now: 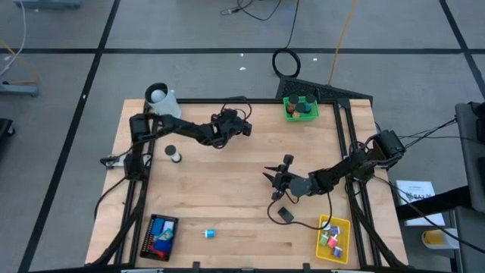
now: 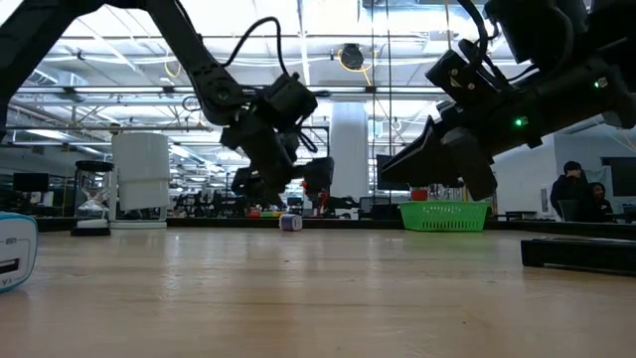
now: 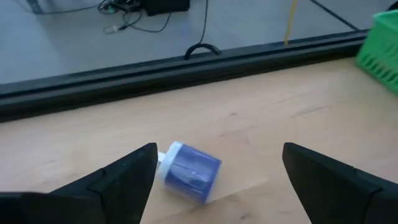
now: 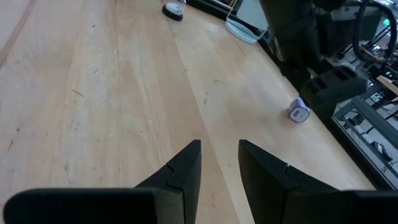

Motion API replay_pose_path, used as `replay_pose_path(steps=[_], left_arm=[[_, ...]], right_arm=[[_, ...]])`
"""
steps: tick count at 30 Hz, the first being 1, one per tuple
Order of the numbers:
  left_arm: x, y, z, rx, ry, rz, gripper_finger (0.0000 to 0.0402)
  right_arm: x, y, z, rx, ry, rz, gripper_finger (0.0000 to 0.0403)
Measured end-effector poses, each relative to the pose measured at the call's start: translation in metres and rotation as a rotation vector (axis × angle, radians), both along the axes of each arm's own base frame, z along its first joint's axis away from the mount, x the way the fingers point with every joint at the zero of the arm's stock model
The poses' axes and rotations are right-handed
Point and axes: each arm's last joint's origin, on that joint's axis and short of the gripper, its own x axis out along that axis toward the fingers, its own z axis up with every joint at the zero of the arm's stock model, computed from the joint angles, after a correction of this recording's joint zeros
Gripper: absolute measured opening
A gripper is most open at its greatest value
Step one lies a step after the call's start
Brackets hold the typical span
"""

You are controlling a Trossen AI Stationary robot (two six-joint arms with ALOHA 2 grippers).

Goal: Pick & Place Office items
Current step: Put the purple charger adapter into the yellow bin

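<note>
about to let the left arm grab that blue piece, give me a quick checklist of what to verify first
1. Left gripper open: ok, fingers spread wide.
2. Blue piece between the fingers: ok, it lies on its side on the table, nearer one finger.
3. Piece free of the fingers: cannot tell, it looks close to one.
4. Green tray clear of the left arm: ok, off to the side.
5. Right gripper out of the way: ok, mid-table, nothing between its fingers.

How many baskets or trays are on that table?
3: a green basket at the far edge, a yellow tray at the near right corner, and a dark tray at the near left.
</note>
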Motion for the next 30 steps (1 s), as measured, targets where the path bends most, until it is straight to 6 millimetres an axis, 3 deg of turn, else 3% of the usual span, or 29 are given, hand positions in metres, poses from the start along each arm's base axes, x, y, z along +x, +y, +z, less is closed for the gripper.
replay_pose_path(steps=[17, 26, 30], left_arm=[[-0.013, 0.002, -0.017, -0.075, 0.168, 0.028, 0.0351], [-0.012, 0.003, -0.014, -0.077, 0.122, 0.047, 0.0287], [-0.005, 0.001, -0.009, -0.033, 0.103, -0.018, 0.028]], right_arm=[[0.0, 0.0, 0.0, 0.002, -0.003, -0.001, 0.0098], [0.0, 0.0, 0.0, 0.002, -0.002, -0.001, 0.0098], [0.0, 0.0, 0.0, 0.003, -0.002, 0.0, 0.0098]])
